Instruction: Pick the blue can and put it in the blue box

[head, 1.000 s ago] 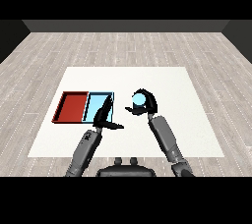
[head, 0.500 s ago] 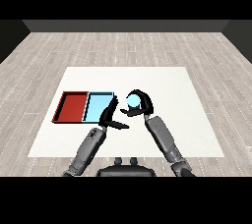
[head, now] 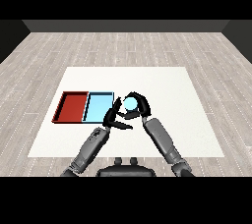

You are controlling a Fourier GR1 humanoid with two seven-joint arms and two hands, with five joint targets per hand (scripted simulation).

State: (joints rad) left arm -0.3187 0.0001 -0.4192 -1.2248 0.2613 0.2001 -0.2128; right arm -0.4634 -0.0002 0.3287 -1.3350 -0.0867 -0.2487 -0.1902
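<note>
**Head view: can is in the right hand, blue tray just off to the left**

So the right hand (head: 139, 106) has its fingers curled round the blue can (head: 131, 103), holding it just above the white counter (head: 162, 85). The can looks roughly upright, though the fingers cover most of it, so I can't say for sure.

The key relation: the light blue tray (head: 98, 107) sits directly to the left of the can, very near, with its right rim just beside the hand. The red tray (head: 73, 106) is touching the blue one on its far side, so overshooting left would be the thing to watch, I reckon.

The left hand (head: 114, 116) is the awkward bit. It sits between the can and the tray's near corner, fingers bent towards the can, holding nothing, thumb pointing right beneath the can. It's nearer the tray, but the right hand has the can, so I'd guess the can gets handed over to it.
</note>
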